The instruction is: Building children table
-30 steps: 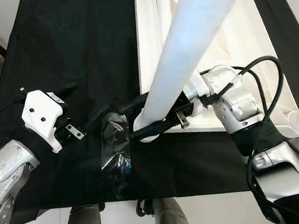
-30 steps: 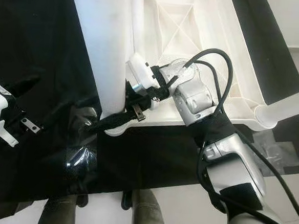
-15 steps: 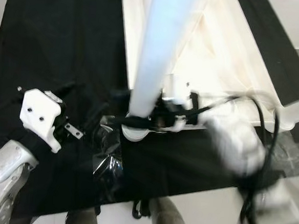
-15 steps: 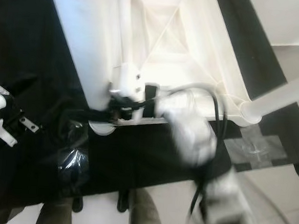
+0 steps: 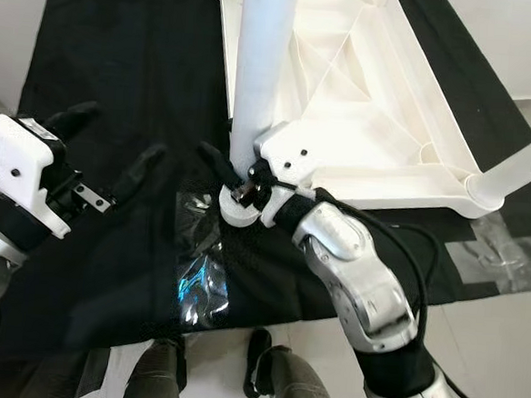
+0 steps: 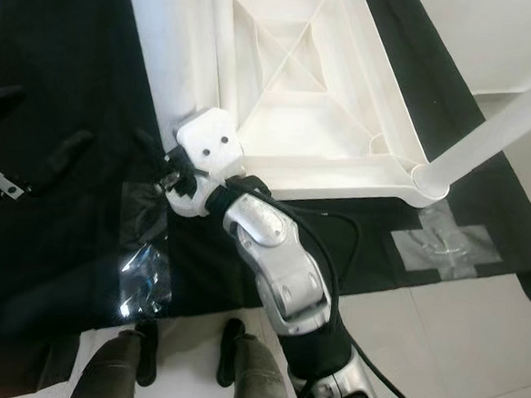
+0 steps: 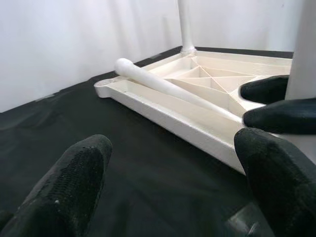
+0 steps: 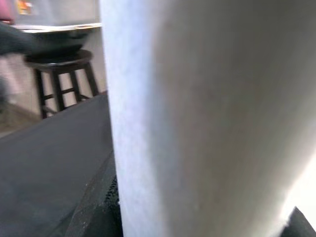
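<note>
The upturned white tabletop [image 5: 371,124] lies on a black cloth [image 5: 119,79] spread over a table. At the tabletop's near corner a white table leg [image 5: 256,80] stands upright, its foot in the corner socket. The right gripper [image 5: 235,183] is at the base of that leg, its jaws closed around it. The left gripper [image 5: 114,152] hovers over the cloth beside the tabletop, jaws open and holding nothing. Another leg [image 7: 163,86] lies inside the tabletop, and one [image 5: 523,167] stands at the corner to its right. Clear plastic wrap [image 5: 196,276] lies on the cloth just before the tabletop.
</note>
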### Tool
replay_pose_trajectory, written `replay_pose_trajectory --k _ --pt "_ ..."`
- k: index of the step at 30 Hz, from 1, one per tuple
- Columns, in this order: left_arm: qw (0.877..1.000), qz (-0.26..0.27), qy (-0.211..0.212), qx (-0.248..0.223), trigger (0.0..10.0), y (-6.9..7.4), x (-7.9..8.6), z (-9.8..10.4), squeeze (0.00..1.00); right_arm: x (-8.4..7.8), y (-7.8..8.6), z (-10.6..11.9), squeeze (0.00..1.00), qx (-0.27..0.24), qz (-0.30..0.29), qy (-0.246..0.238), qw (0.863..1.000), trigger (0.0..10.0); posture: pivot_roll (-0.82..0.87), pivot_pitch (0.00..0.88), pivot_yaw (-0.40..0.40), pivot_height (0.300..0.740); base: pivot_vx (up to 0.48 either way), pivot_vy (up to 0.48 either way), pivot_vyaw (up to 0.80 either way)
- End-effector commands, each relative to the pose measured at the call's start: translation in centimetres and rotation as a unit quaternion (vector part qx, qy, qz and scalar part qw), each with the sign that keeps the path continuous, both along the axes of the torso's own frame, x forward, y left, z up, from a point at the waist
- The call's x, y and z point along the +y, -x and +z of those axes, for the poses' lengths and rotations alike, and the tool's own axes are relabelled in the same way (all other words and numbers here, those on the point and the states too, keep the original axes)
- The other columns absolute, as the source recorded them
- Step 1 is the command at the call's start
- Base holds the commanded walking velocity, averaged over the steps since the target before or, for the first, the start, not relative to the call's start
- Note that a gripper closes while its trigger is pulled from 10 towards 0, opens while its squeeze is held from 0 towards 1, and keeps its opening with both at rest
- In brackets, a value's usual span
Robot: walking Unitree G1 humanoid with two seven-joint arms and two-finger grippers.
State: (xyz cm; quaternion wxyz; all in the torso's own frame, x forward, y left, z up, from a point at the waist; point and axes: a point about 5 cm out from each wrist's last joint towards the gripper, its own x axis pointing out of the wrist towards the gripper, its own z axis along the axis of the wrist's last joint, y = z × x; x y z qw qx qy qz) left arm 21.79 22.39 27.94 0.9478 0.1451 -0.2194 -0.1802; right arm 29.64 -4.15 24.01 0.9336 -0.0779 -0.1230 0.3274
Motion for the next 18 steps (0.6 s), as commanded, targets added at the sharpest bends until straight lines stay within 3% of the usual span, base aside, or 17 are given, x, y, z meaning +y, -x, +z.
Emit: replay_pose_trajectory --k 1,4,9,10,11,18 --pt "1.0 -0.004 -0.007 -0.008 10.0 0.3 0.7 0.7 0.0 -2.2 -1.2 -5.6 0.0 0.121 -0.103 0.099 0.982 10.0 0.12 0.305 -0.101 0.74 0.0 0.0 0.0" --pt "1.0 -0.012 -0.004 -0.016 10.0 0.4 1.0 1.4 0.0 -1.8 -1.2 -5.3 0.0 0.118 -0.104 0.093 0.983 10.0 0.13 0.3 -0.098 0.74 0.0 0.0 0.0" --pt "0.999 -0.034 -0.008 -0.001 10.0 0.3 0.5 1.0 0.0 -1.2 -1.4 -4.8 0.0 0.11 -0.082 0.074 0.988 10.0 0.13 0.3 -0.092 0.74 0.0 0.0 0.0" --pt "0.999 -0.041 -0.01 0.011 10.0 0.3 0.0 0.3 0.0 -1.3 -1.6 -4.5 0.18 0.11 -0.08 0.06 0.989 10.0 0.13 0.301 -0.092 0.74 0.0 0.0 0.0" --pt "0.999 -0.044 -0.011 0.015 10.0 0.3 -0.2 0.0 0.0 -1.4 -1.7 -4.4 0.22 0.11 -0.079 0.057 0.989 10.0 0.13 0.301 -0.092 0.74 0.0 0.0 0.0" --pt "0.998 -0.055 -0.013 0.036 10.0 0.2 -1.1 -1.1 0.0 -1.9 -2.2 -3.8 0.2 0.105 -0.084 0.048 0.99 10.0 0.13 0.308 -0.094 0.74 0.0 0.0 0.0"
